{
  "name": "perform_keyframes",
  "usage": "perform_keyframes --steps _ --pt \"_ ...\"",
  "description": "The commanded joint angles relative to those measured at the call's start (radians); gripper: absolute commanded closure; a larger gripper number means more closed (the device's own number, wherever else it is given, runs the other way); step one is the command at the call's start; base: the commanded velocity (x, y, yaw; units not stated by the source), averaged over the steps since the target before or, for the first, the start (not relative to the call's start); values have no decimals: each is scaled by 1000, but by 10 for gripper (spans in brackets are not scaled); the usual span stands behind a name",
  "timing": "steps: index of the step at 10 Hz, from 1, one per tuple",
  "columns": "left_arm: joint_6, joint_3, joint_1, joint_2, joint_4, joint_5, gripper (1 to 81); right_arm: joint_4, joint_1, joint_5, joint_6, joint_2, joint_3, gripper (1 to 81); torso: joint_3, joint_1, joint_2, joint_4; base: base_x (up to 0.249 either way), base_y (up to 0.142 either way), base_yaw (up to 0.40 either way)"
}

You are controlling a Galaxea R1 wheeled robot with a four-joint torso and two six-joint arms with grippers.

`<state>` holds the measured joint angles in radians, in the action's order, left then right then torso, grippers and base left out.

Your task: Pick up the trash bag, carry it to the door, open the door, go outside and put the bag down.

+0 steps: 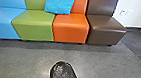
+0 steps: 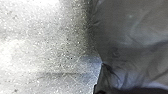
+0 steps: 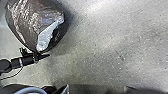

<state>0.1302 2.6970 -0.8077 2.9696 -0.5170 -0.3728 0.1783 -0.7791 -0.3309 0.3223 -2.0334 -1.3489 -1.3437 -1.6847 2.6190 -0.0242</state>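
With the robot stooped over the grey speckled floor [image 1: 27,56], its black left arm [image 3: 20,61] reaches out to the trash task's black plastic bag [image 1: 63,75]. Left jaws [image 3: 37,57] clenched on the bag's gathered edge, as far as I can make out; a thin black cable [image 3: 16,76] bows out beside the arm. Right jaws: clenched or released, I cannot tell.

Bag: directly ahead of the robot, between it and the row of seats, well short of them. Rounded, full-looking, the plastic creased and shiny, one corner drawn to a point. Whether it rests on the floor or is held just clear, I cannot tell. Contents hidden; a pale bluish-white patch [image 3: 46,37] shows along one side, nature unclear.

Beyond: armless padded seats, side by side, in blue [image 1: 4,21], green [image 1: 35,26], orange [image 1: 70,29] and dark brown [image 1: 106,33]. Bright blue cloth [image 1: 60,2] lies against the green and orange backrests.
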Motion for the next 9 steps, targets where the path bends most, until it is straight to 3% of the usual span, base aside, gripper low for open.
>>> perform_keyframes --steps 1,3,9 --pt "22 -6 98 -6 -11 -74 811 7 68 -51 0 48 18 10 0 62 -97 0 0 0 0" --pt "23 -6 98 -4 -11 -74 811 6 56 -50 0 40 11 10 0 106 -168 0 0 0 0" --pt "23 -8 94 -4 -11 -72 811 7 40 -48 0 10 -21 10 172 237 -377 0 0 0 0"
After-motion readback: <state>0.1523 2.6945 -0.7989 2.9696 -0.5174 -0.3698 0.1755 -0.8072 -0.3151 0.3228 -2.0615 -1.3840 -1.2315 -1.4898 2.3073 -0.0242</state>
